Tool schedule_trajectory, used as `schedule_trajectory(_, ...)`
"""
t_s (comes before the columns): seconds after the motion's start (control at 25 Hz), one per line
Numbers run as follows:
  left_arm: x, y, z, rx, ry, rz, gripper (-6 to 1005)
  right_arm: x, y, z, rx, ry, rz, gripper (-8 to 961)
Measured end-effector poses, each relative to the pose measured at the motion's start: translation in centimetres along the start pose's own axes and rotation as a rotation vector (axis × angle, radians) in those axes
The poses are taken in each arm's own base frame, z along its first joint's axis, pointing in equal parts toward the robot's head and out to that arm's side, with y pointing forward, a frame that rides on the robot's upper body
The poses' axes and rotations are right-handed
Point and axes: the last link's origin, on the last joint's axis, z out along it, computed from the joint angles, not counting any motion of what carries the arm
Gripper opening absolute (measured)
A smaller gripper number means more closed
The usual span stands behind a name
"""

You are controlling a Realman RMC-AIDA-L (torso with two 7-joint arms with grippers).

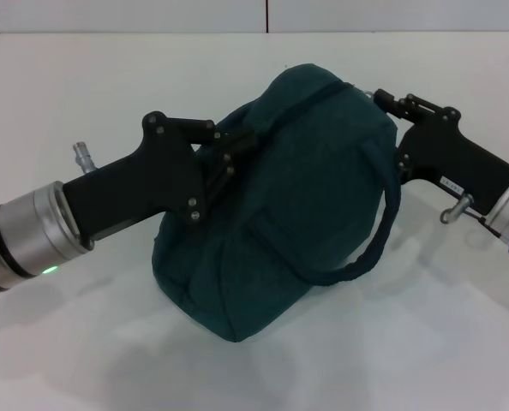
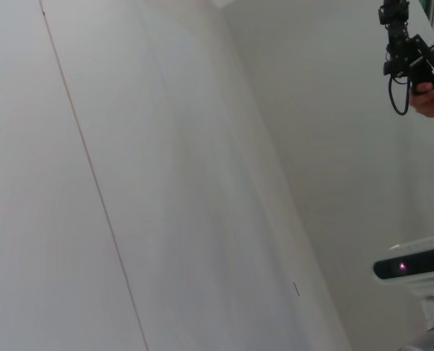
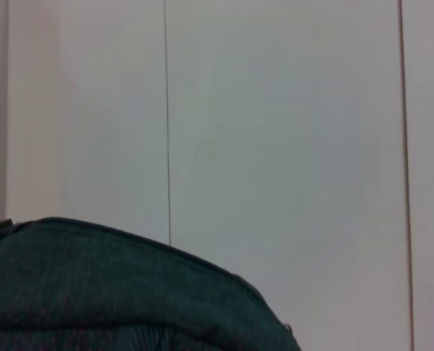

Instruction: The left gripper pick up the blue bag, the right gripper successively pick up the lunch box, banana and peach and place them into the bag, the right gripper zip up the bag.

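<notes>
The place looks like a robot laboratory or test room. The table is plain white with no decoration. Behind it, the wall is made of pale panels with thin seams. A white camera unit stands near, and a hand holds a black device.

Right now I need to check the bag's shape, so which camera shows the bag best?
The head view: the whole blue bag shows there, bulging, its strap looping down, between the left gripper and right gripper. The right wrist view catches only a strip of its fabric. The left wrist view shows none of it.
</notes>
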Motion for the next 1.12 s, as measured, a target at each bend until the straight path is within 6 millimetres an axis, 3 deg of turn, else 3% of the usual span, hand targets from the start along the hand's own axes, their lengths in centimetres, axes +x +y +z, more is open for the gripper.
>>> schedule_trajectory(0.52, 0.0, 0.0, -0.1, 0.007, 0.001, 0.021, 33, -0.6, -0.6, 0.7, 0.011, -0.014, -0.007, 406)
schedule_trajectory(0.92, 0.0, -0.1, 0.0, 0.007, 0.001, 0.025, 33, -0.3, -1.4, 0.2, 0.046, 0.003, -0.007, 385)
schedule_trajectory(1.12, 0.0, -0.1, 0.0, 0.006, 0.002, 0.025, 33, -0.1, -1.6, 0.9, 0.056, 0.039, -0.014, 371)
